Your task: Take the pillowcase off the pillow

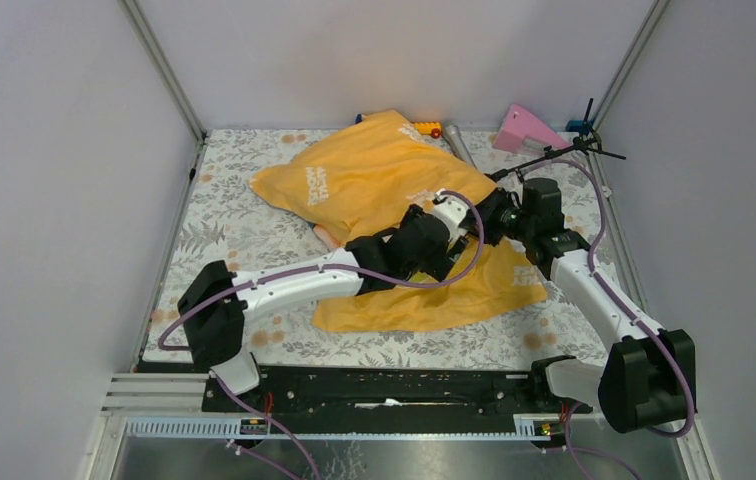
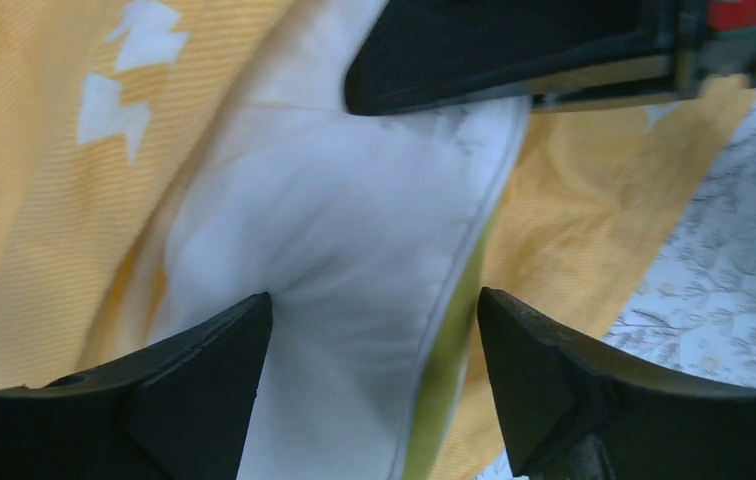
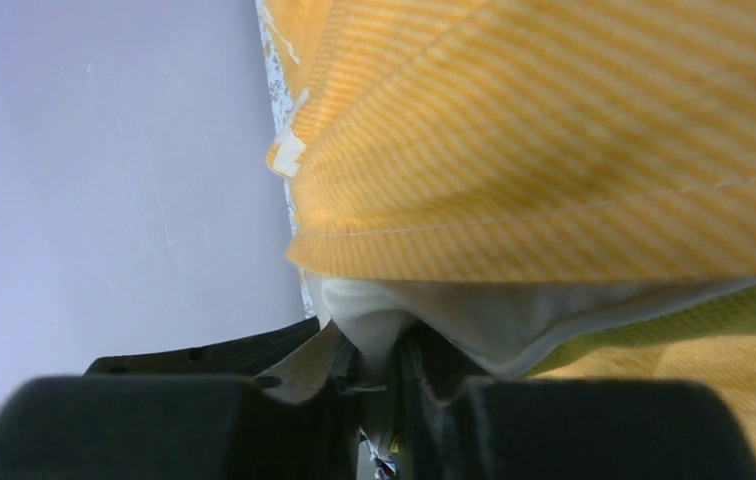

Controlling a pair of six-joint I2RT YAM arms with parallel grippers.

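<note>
The orange-yellow pillowcase with white lettering lies crumpled across the middle of the mat. It also fills the left wrist view and the right wrist view. The white pillow sticks out of its opening, with a yellow-green strip along one edge. My left gripper is open, its jaws either side of that white corner. My right gripper is shut on a pinch of the pillow's white fabric, just under the pillowcase hem. In the top view both grippers, left and right, meet at the pillowcase's right side.
The floral mat covers the table between grey walls. Along the back edge lie a yellow-and-red toy, a grey cylinder, a pink wedge and a blue clamp. One black finger of my right gripper crosses the top of the left wrist view.
</note>
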